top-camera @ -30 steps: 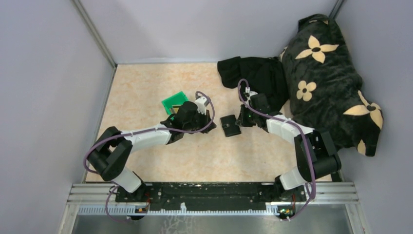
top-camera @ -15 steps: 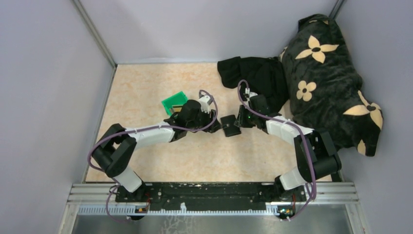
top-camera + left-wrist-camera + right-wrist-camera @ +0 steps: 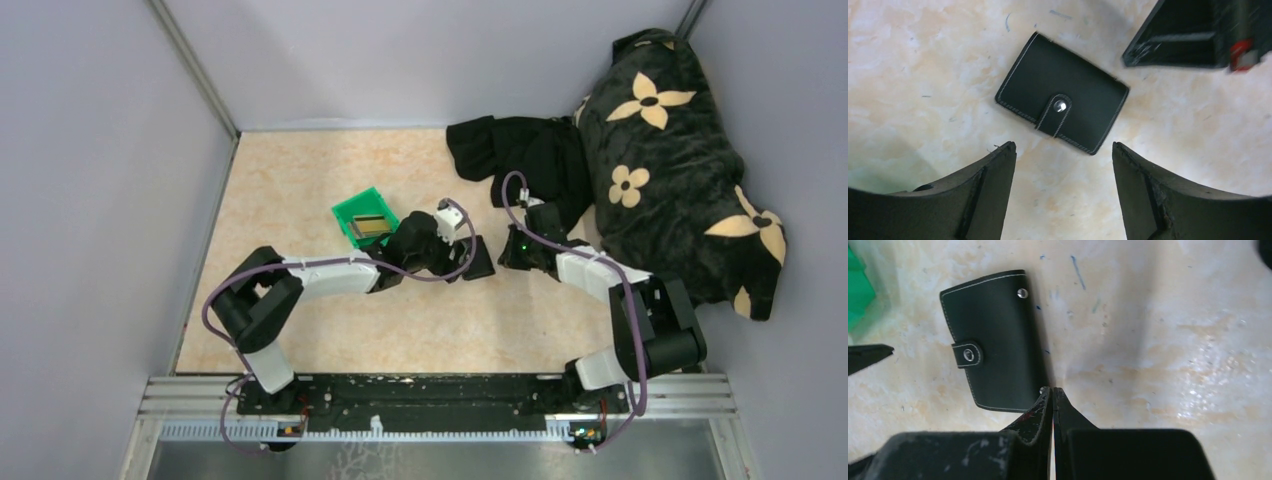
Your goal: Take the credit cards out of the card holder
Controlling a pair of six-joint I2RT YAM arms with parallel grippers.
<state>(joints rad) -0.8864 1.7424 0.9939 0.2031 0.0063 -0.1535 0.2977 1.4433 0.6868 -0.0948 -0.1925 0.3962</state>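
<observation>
The card holder [image 3: 1062,106] is a flat black wallet lying closed on the marbled tabletop, its tab snapped down. My left gripper [image 3: 1063,150] hangs open just above and short of it, nothing between the fingers [image 3: 993,195]. From above, the left gripper [image 3: 472,250] covers only the left edge of the card holder [image 3: 484,266]. My right gripper [image 3: 1052,390] is shut and empty, its tips at the corner of the card holder [image 3: 995,340]. One gold-brown credit card [image 3: 372,226] lies in the green bin [image 3: 352,208].
A black cloth [image 3: 525,155] and a black flowered blanket [image 3: 670,160] fill the back right corner. The green bin's edge [image 3: 858,295] shows left of the holder. Grey walls close in the table on the left, back and right.
My left arm has moved slightly right and its jaws have opened. The right gripper has shut. The gold-brown card now shows in the bin.
</observation>
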